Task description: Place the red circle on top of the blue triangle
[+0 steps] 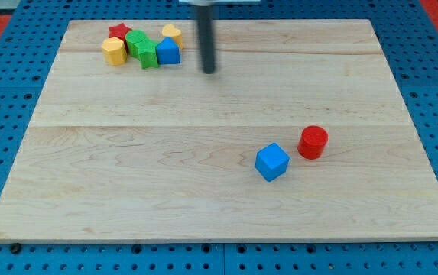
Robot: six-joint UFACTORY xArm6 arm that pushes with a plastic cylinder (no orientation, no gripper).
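The red circle (pixel 313 142) is a short red cylinder at the view's right of centre on the wooden board (pixel 127 176). The blue triangle (pixel 169 52) sits in a cluster at the view's top left. My tip (pixel 209 71) is at the view's top, just right of that cluster and about fifty pixels right of the blue triangle, touching no block. The red circle is far from my tip, down and to the view's right.
A blue cube (pixel 272 162) lies just left of and below the red circle. The top-left cluster also holds a red star (pixel 118 31), a yellow hexagon-like block (pixel 113 51), two green blocks (pixel 142 47) and a yellow block (pixel 172 32).
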